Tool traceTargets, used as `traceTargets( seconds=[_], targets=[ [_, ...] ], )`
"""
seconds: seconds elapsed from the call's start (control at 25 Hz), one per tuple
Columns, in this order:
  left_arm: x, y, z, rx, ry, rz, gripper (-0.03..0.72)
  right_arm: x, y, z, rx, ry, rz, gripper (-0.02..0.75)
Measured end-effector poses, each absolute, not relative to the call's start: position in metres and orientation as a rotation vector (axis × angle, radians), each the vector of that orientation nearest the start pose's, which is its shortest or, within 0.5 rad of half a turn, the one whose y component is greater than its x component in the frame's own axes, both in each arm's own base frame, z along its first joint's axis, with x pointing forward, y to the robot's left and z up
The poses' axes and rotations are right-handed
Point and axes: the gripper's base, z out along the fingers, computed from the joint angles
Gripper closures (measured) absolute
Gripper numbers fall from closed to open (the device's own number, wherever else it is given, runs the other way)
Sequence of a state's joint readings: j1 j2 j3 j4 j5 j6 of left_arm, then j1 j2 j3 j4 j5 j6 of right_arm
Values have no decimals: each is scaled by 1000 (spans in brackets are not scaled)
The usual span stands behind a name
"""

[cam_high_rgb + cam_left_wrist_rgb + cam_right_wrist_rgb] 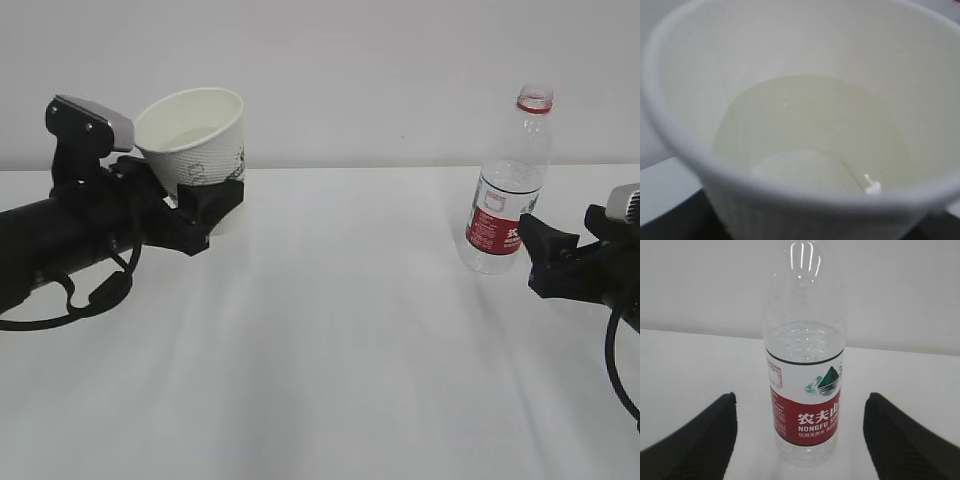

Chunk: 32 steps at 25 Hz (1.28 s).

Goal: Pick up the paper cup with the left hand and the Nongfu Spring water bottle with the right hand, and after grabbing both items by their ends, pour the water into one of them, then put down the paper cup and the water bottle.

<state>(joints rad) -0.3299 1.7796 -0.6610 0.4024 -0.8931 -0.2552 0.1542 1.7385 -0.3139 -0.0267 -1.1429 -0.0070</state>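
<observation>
Left hand (205, 215) grasps tilted paper cup (195, 135), lifted at table's (330, 380) left, water (810, 130) pooled inside | right hand (535, 255) released, jaws apart beside upright Nongfu Spring water bottle (507, 185) standing right

Looking like robot test room or lab, not home. Plain white desk (330, 350) filling view, bare pale wall (380, 70) standing behind it. Two black robot arms reaching over desk from left and right, cables looping beside them, small grey camera blocks sitting on wrists. Only paper cup (195, 135) and Nongfu Spring water bottle (505, 190) showing as props. Everything looking clean and white, like place set up for trying out robots.
</observation>
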Motion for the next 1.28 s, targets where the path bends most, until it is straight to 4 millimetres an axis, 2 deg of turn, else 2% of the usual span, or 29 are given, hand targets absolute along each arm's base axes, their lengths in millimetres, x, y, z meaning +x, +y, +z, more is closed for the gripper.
traceTargets(
  seconds=[1.08,1.28],
  targets=[
    [327,-59,173,225,1725,-332,199,250,41,138,-170,1759,120,146],
    [330,-50,166,143,1750,-311,202,250,41,138,-170,1759,120,146]
  ],
)
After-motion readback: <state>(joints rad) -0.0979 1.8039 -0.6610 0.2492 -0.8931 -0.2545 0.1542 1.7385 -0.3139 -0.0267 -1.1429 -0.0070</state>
